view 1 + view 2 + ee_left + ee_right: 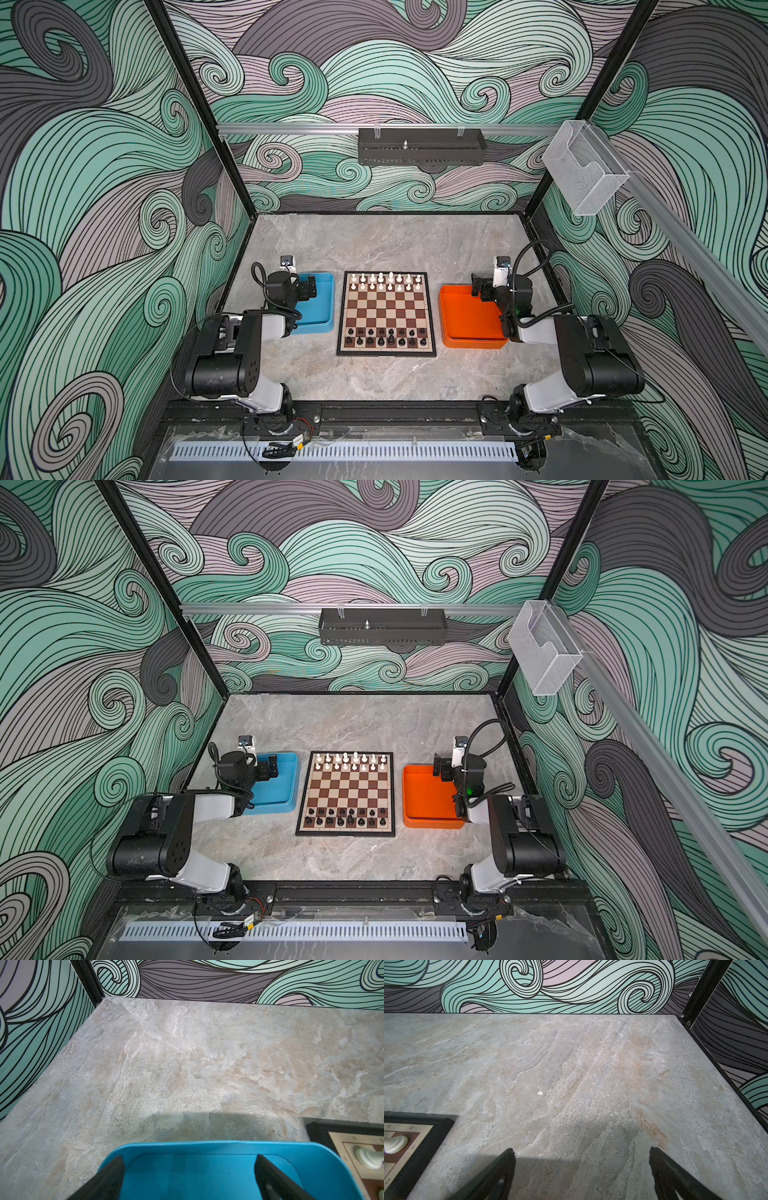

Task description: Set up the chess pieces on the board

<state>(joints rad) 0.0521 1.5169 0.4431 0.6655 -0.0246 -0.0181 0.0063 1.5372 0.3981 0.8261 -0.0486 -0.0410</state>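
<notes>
Chess pieces (381,286) look fully ranked on the board (386,309). Left fingers (110,1178) and right fingers (500,1172) gape empty beside it; steer wide of it.

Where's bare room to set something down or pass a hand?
Free: table behind the board, table in front of it, the board's middle rows. Crowded: white pieces on its far two rows, black pieces on its near two; slim gaps to blue tray, orange tray.
</notes>
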